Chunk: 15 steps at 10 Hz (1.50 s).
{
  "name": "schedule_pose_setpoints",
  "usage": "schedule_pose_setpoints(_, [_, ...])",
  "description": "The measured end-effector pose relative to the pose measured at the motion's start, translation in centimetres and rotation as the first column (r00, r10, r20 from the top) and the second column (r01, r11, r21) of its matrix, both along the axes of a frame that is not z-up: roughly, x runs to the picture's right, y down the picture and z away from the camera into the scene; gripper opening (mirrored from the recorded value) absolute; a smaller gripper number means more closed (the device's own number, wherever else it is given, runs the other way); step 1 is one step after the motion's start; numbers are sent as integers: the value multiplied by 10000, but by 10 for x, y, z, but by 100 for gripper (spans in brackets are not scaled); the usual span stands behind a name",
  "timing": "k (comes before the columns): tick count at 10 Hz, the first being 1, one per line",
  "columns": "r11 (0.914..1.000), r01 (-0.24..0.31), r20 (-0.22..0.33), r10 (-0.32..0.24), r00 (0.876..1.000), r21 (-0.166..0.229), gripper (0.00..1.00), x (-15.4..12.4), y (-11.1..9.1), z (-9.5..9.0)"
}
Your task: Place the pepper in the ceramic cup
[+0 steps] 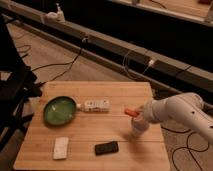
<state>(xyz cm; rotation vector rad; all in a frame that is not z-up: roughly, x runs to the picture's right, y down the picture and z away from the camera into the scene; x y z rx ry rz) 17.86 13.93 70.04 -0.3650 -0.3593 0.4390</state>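
Note:
The pepper (130, 112), slim and red-orange, sticks out to the left from the end of my white arm. My gripper (137, 114) is letting go of it in the air, just above and slightly left of the ceramic cup (138, 126). The cup is small, white and upright near the right edge of the wooden table (120, 92). The arm reaches in from the right and hides most of the gripper and the far end of the pepper.
A round green pan (59, 111) sits at the table's left, with a white labelled bottle (95, 105) lying beside it. A white block (61, 147) and a black flat device (106, 148) lie near the front edge. A black chair (12, 92) stands to the left.

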Motion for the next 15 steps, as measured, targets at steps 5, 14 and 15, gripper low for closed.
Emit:
schedule_pose_setpoints(5, [9960,-816,-282,806,9963,-355,61,26,20,3])
schedule_pose_setpoints(14, [9955,-729,-331,750,9966,601,61,28,-24,-15])
schedule_pose_setpoints(15, [9944,-705,-329,733,9968,793,61,26,-33,-18])
